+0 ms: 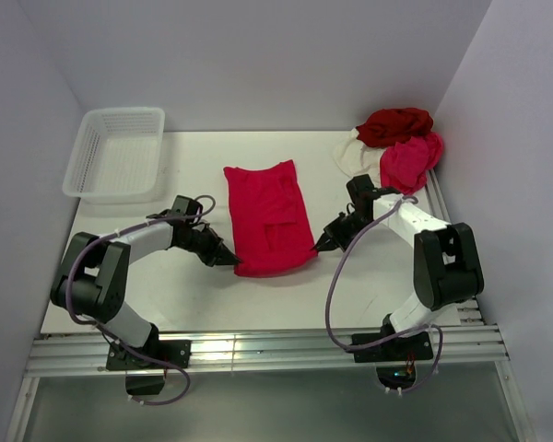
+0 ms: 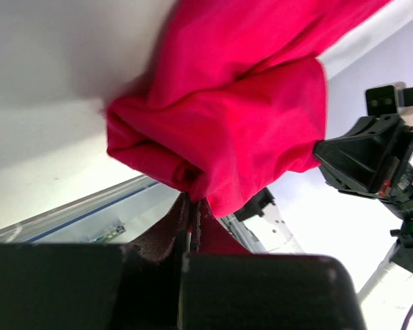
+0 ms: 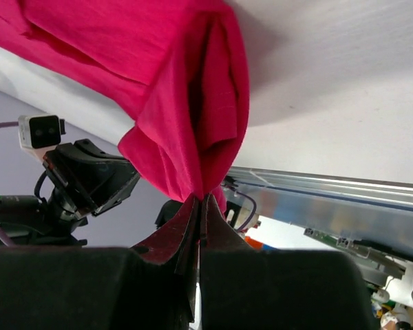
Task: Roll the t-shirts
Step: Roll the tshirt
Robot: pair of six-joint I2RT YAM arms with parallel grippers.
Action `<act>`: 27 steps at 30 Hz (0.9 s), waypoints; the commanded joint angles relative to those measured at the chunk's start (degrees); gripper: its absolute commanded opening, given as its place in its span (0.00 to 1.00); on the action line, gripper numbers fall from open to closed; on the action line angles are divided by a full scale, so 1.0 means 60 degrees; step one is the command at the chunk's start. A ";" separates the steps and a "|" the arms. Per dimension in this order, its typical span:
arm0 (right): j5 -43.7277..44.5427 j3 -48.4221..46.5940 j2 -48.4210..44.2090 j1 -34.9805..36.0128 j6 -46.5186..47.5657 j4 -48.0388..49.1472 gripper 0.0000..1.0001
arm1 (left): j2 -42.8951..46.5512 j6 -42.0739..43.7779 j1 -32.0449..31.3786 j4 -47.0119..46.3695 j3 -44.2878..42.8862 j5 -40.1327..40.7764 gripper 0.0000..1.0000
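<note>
Near the middle of the worktop (image 1: 258, 304), the left pincer (image 1: 229, 261) is clamped on the near left corner of the crimson t-shirt (image 1: 267, 212). The right pincer (image 1: 320, 247) is clamped on its near right corner. In both wrist views the jaws stand together, with a thin bit of red cloth pinched between them. The shirt lies in the middle of the worktop as a long folded strip and runs from the pincers toward the far edge. Its near hem is gathered at both corners.

We judge that the first turn of the roll is the step in hand. To do it well, we should move both pincers at the same height and speed. We should hold the hem stretched between them so that it does not sag, and turn it over low and tight toward the far edge. A loose first turn will probably give a loose roll.

In the far right corner the cream shirt (image 1: 353, 157), the pink shirt (image 1: 410, 158) and the dark red shirt (image 1: 394, 124) lie in one pile. The basket (image 1: 115, 152) stands in the far left corner.
</note>
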State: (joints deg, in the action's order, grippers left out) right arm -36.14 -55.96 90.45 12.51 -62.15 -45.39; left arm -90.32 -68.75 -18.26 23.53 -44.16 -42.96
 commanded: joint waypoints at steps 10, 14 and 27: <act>-0.0539 -0.1263 0.1050 -0.0532 -0.0613 -0.0536 0.00 | -0.1073 0.0208 0.0787 -0.0186 -0.1487 -0.0779 0.00; -0.0700 -0.1716 0.1622 -0.0606 -0.0628 -0.0550 0.00 | -0.1381 0.0281 0.1094 -0.0216 -0.1634 -0.0897 0.00; -0.0480 -0.3196 0.3306 -0.0782 -0.0599 -0.0405 0.00 | -0.2713 0.0589 0.1403 -0.0245 -0.2410 -0.0809 0.00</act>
State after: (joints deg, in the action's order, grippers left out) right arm -39.22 -72.49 108.16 8.62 -65.14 -48.07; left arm -104.90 -66.78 -10.22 22.90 -56.18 -47.20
